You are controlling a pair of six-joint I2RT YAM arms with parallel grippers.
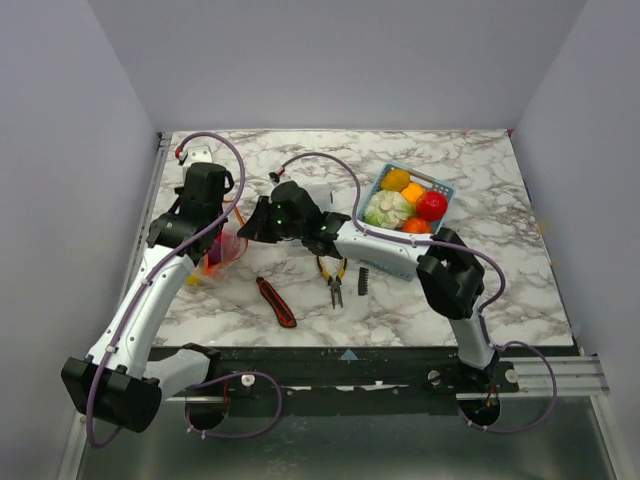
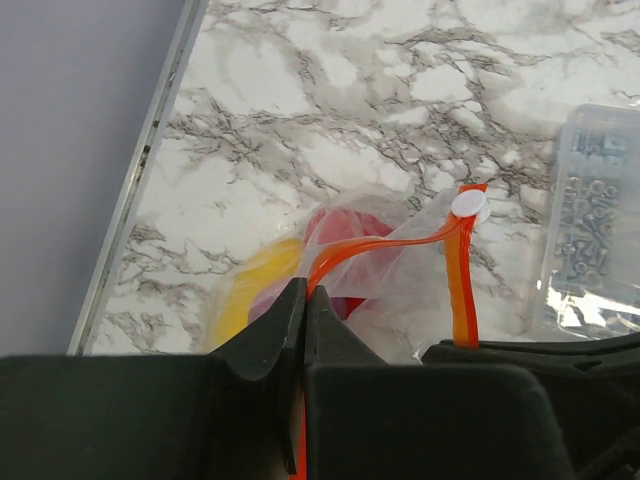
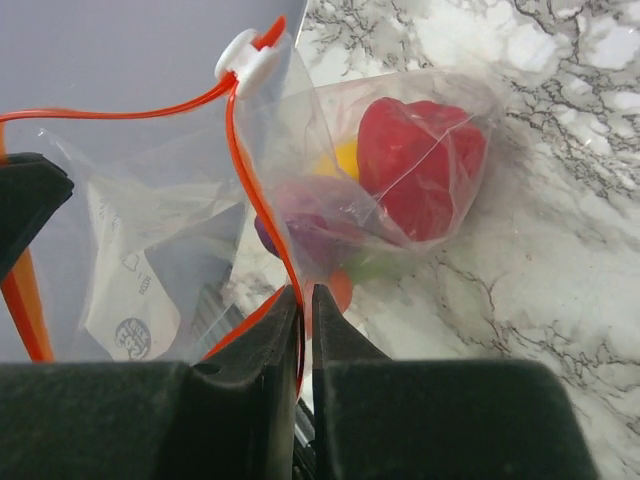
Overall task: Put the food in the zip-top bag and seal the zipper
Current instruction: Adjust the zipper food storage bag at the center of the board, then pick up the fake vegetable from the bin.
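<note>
The left hand [image 2: 305,303] tightly pinches the zipper, and the right hand [image 3: 306,300] is letting go of it.

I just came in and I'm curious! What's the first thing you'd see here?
A clear zip-top bag is held up at the table's left, the left gripper pinching its orange zipper and the right gripper letting go of it, a shiny red pepper inside. At the back right, a light blue basket holds more bright toy food.
</note>
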